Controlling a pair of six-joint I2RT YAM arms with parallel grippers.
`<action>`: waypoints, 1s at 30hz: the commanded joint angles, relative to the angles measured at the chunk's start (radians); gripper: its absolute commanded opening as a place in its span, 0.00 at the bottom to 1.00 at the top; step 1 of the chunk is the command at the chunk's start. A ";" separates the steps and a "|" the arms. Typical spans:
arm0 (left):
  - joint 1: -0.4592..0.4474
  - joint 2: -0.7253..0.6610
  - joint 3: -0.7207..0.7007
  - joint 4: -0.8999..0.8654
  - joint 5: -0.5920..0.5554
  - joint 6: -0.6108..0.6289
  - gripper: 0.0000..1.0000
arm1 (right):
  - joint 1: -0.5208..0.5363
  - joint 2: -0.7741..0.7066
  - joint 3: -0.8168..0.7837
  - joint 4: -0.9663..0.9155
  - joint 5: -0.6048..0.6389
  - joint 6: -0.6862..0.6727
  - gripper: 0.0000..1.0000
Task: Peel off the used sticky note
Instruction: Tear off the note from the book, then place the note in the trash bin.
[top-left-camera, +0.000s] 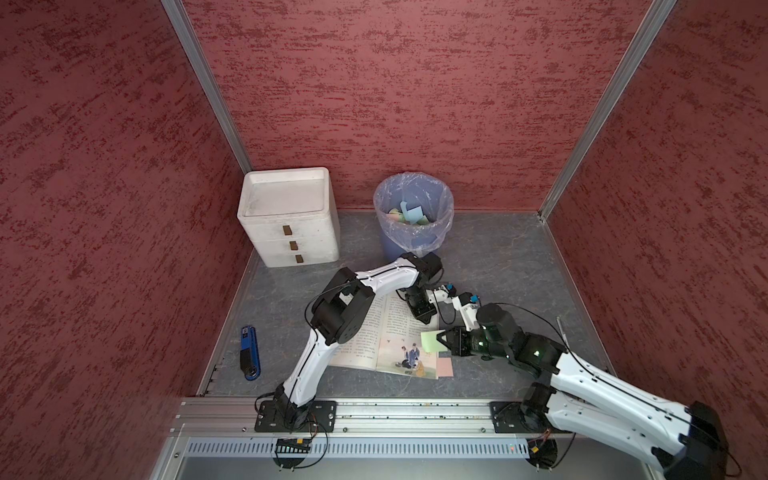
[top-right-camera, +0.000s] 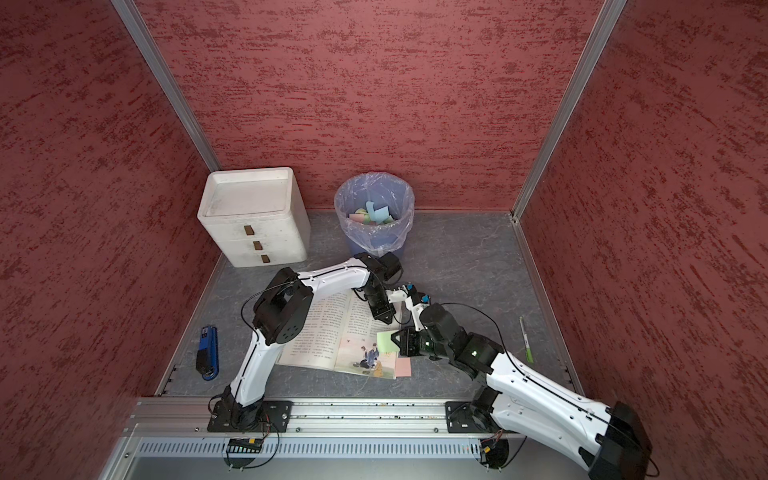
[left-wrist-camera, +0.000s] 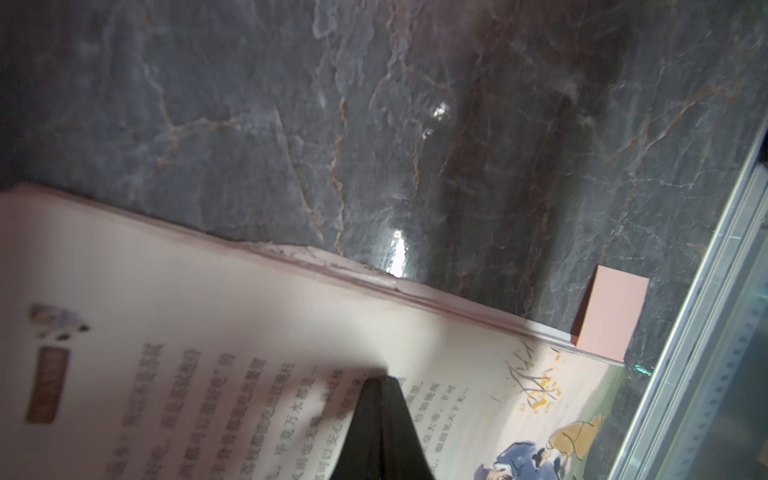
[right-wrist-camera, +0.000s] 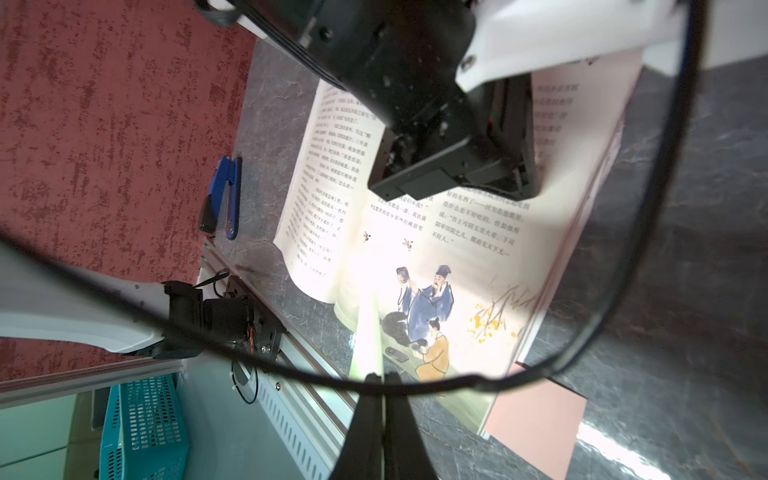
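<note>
An open picture book (top-left-camera: 390, 332) lies on the grey marble table. My left gripper (top-left-camera: 424, 319) is shut, its tips pressed down on the book's right-hand page (left-wrist-camera: 208, 332); in the left wrist view the left gripper (left-wrist-camera: 382, 380) rests on the printed text. My right gripper (top-left-camera: 441, 338) is shut on a pale green sticky note (top-left-camera: 431, 340) raised above the page's right edge. The right wrist view shows this green note (right-wrist-camera: 368, 332) edge-on, running into the shut right gripper (right-wrist-camera: 382, 378). I cannot tell whether its far edge still touches the page. A pink sticky note (top-left-camera: 444, 367) juts from the book's lower right corner.
A lined blue bin (top-left-camera: 413, 183) holding several coloured notes stands behind the book, and a white drawer unit (top-left-camera: 289, 216) stands at the back left. A blue stapler (top-left-camera: 249, 353) lies left of the book. A green pen (top-right-camera: 525, 338) lies at the right.
</note>
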 joint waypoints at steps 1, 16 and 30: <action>0.028 -0.065 0.020 -0.026 0.086 -0.015 0.03 | 0.008 -0.059 0.075 -0.133 0.008 -0.055 0.00; 0.398 -0.490 -0.321 -0.117 0.134 0.097 0.20 | -0.051 0.011 0.551 -0.417 0.114 -0.233 0.00; 0.791 -0.613 -0.753 0.058 0.000 0.233 0.18 | -0.313 0.559 1.118 -0.396 0.069 -0.312 0.00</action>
